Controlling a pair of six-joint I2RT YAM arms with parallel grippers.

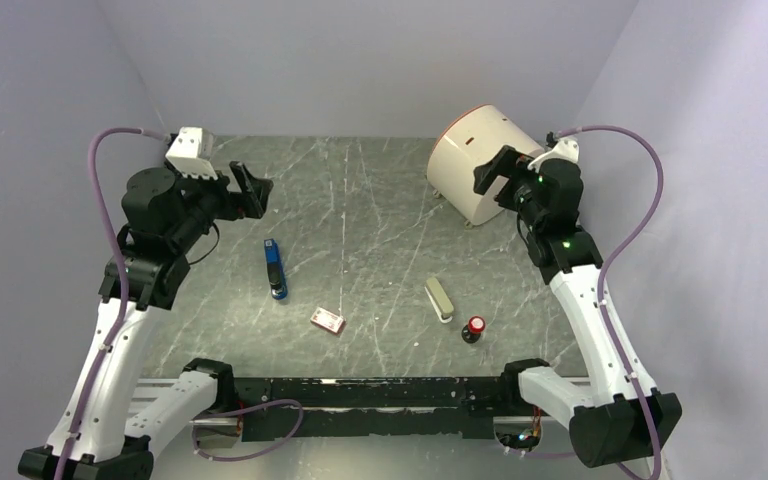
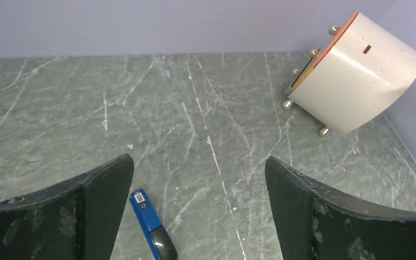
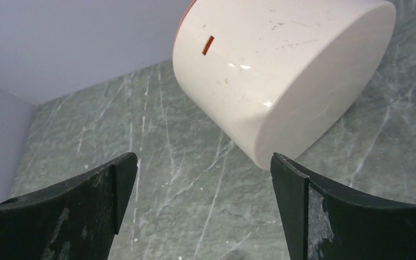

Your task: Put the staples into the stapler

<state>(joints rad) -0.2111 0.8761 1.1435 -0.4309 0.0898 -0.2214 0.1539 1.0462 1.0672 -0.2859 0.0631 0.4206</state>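
The slim blue stapler (image 1: 275, 269) lies flat on the green marble table, left of centre. Its front end shows in the left wrist view (image 2: 149, 222), just inside my left finger. The small pinkish-red and white staples box (image 1: 328, 320) lies near the front, right of the stapler. My left gripper (image 1: 253, 188) is open and empty, raised behind the stapler (image 2: 199, 179). My right gripper (image 1: 494, 172) is open and empty, raised at the far right (image 3: 205, 179), far from both.
A large white cylindrical container (image 1: 475, 160) lies on its side at the back right, close to my right gripper (image 3: 281, 70); it also shows in the left wrist view (image 2: 355, 76). A beige-olive bar (image 1: 439, 298) and a red-capped black knob (image 1: 474, 329) lie at the front right.
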